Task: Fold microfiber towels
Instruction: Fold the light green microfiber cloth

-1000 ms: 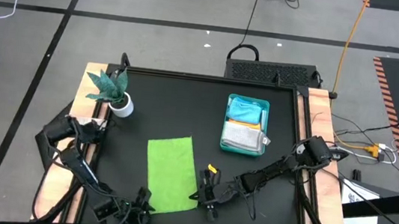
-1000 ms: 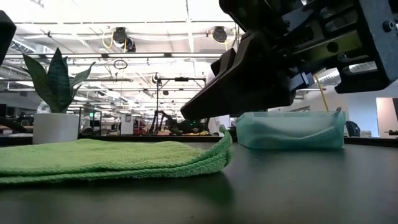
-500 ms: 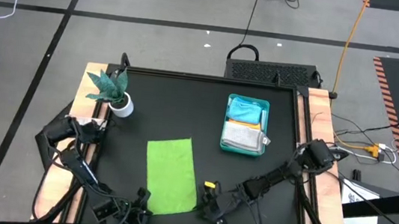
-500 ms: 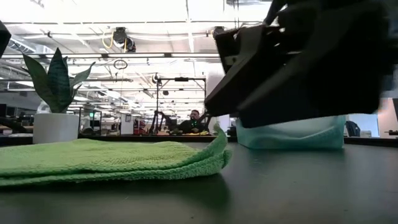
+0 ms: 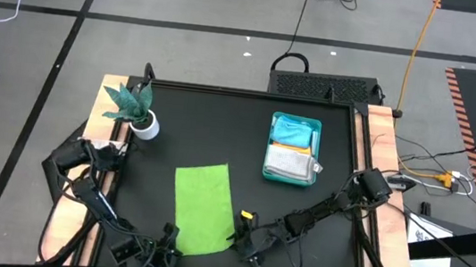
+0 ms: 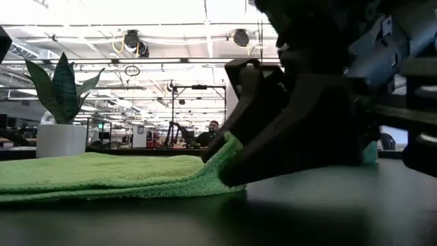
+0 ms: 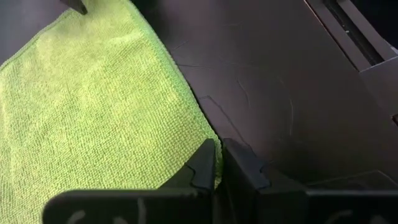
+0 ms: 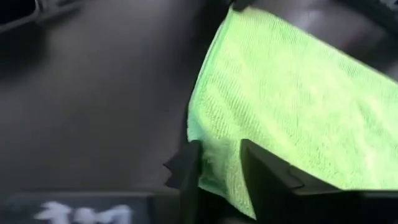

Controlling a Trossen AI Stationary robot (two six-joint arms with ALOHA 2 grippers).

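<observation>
Grippers: left (image 7: 215,163) and right (image 8: 217,163) pinch lime towel (image 5: 203,209) lower corners. Soft, light, limp; hold corners.

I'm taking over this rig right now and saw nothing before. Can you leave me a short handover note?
Left gripper: shut on the lime green towel at its near left corner.
Right gripper: around the towel's near right corner, fingers astride the edge, grip not confirmed.
Green towel lies folded in a long rectangle at the table's front centre.
Teal tray holds a pale blue towel and a white-grey towel.
Left: the green towel's next fold.
</observation>
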